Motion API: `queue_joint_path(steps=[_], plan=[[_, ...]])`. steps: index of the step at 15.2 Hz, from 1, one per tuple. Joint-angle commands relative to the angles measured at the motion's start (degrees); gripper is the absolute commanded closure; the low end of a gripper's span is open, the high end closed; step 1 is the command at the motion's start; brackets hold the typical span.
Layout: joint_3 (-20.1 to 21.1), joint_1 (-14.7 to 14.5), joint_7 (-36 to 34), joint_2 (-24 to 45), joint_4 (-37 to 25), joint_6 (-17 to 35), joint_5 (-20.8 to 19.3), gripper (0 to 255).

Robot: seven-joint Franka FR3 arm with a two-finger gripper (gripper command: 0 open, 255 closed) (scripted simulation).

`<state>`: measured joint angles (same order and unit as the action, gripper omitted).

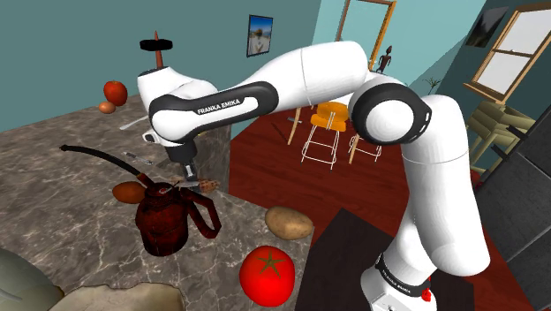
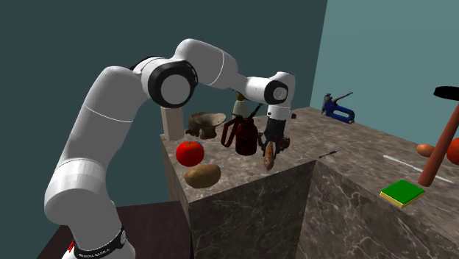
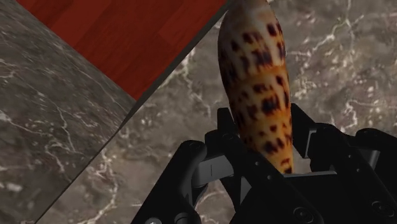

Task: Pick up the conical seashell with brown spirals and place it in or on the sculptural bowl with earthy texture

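Cream speckled with brown, the seashell [image 3: 257,83] is pinched in the pincer [image 3: 264,135], its long axis pointing straight out ahead of it, above the edge of the tabletop [image 2: 316,129]. The bowl [image 2: 207,118] sits well apart from the pincer, beyond the dark red oil can [image 2: 243,136], so I reckon the carry must clear that can. "FRANKA EMIKA" reads along the arm [image 1: 221,105].

Teal walls [image 1: 53,53] at upper left carry 1 framed picture [image 1: 260,35]; red wood floor [image 1: 291,177], orange chair [image 1: 328,119] mid-frame; wood-framed window [image 1: 521,49] upper right.
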<state>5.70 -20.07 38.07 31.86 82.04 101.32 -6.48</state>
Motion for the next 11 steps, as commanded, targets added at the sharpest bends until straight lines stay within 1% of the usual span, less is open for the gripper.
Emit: queue_joint_path(steps=[1, 11], plan=[[0.05, -0.03, 0.07, -0.56, -0.73, -1.30, 0.07, 255], [0.14, -0.18, 0.57, -1.99, -6.22, -8.19, 0.30, 255]])
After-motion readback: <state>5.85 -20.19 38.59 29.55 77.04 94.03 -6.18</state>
